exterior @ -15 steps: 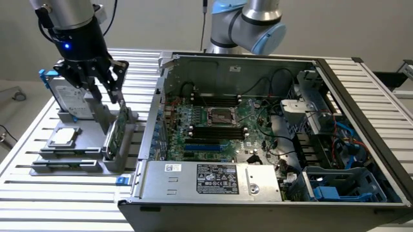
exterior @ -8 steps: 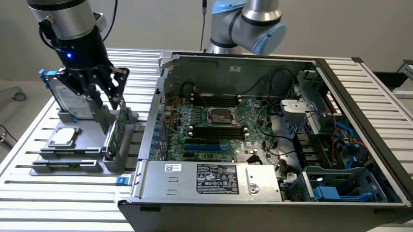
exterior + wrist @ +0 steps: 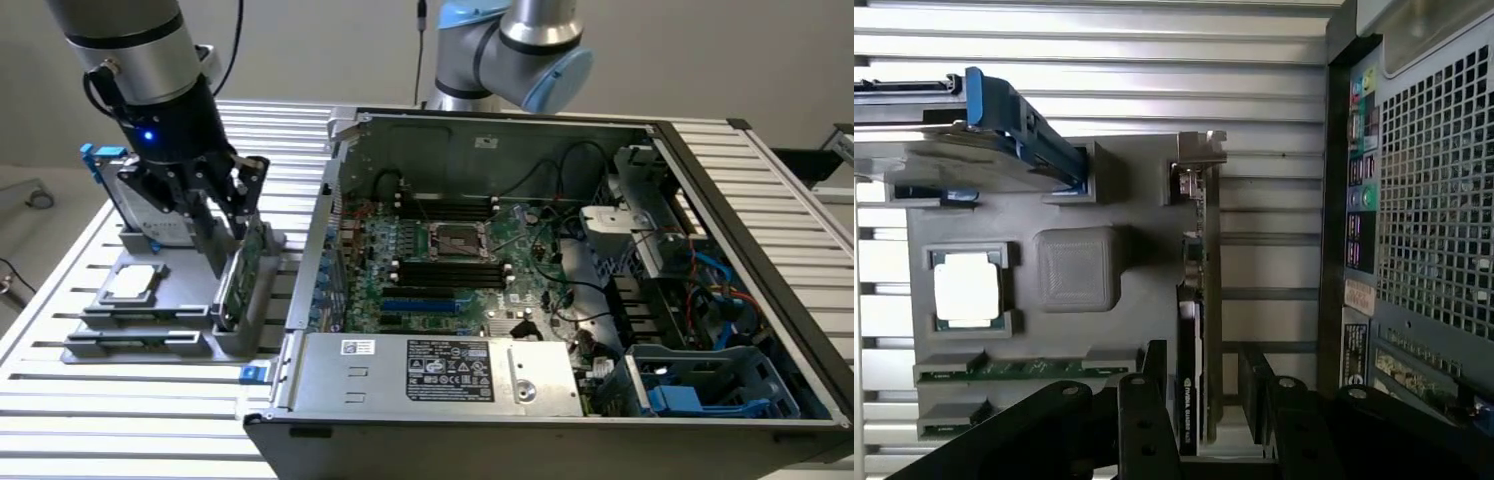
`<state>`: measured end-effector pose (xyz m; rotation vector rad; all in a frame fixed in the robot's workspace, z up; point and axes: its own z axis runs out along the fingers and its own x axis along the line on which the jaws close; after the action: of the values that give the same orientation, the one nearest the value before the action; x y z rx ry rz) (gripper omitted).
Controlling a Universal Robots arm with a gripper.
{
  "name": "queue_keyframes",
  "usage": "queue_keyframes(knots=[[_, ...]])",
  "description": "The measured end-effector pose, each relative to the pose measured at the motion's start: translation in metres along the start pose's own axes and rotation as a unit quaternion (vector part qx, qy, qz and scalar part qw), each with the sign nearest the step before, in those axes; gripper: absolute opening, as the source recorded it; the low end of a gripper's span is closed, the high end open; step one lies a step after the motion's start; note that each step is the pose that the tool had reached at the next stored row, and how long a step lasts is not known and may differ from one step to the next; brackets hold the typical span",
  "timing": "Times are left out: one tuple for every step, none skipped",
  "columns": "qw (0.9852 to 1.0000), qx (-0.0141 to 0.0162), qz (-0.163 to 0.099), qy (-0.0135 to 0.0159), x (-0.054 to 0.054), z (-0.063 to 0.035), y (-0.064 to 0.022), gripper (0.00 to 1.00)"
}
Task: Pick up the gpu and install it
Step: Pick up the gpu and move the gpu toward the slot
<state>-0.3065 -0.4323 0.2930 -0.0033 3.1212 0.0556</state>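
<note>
Starting at the exterior view's left, you have a silver hard drive [image 3: 964, 145] in a blue frame, propped on the far part of the grey holder [image 3: 1079, 270], beyond the end effector [image 3: 227, 243]. Out to that same side of the end effector, a square silver chip [image 3: 134, 283] lies flat in its pocket, with green memory sticks [image 3: 1024, 368] in slots next to it. The end effector's fingers [image 3: 1144, 420] stand apart, one on each side of the gpu [image 3: 1196, 300]. A gap shows between the card and the finger on the case side. The gpu stands on edge in the holder's slot, directly under the end effector, with its silver bracket [image 3: 1201, 150] at the far end. On the end effector's other side, the open computer case [image 3: 534, 445] sits on the slatted tabletop [image 3: 120, 410] just beside the holder. Its wall is near your outer finger, and the motherboard [image 3: 454, 260] lies inside.
</note>
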Motion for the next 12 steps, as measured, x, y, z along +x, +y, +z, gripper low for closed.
queue_keyframes(knots=[[1.0000,-0.0001,-0.001,0.0000,0.000,0.0018,-0.0008,0.42],[1.0000,-0.0001,-0.003,0.0001,0.000,0.0035,-0.0016,0.42],[1.0000,-0.0001,-0.004,0.0002,0.000,0.0054,-0.0025,0.42],[1.0000,-0.0001,-0.006,0.0002,0.000,0.0072,-0.0033,0.42],[1.0000,-0.0002,-0.007,0.0002,0.000,0.0090,-0.0040,0.42],[1.0000,-0.0002,-0.009,0.0003,0.000,0.0108,-0.0047,0.42],[0.9999,-0.0002,-0.010,0.0004,0.000,0.0126,-0.0053,0.42],[0.9999,-0.0003,-0.012,0.0004,0.000,0.0144,-0.0058,0.42],[0.9999,-0.0003,-0.014,0.0005,0.000,0.0161,-0.0061,0.42],[0.9999,-0.0003,-0.015,0.0005,0.000,0.0179,-0.0063,0.42],[0.9999,-0.0003,-0.016,0.0006,0.000,0.0198,-0.0064,0.42],[0.9998,-0.0004,-0.018,0.0006,0.000,0.0217,-0.0065,0.42]])
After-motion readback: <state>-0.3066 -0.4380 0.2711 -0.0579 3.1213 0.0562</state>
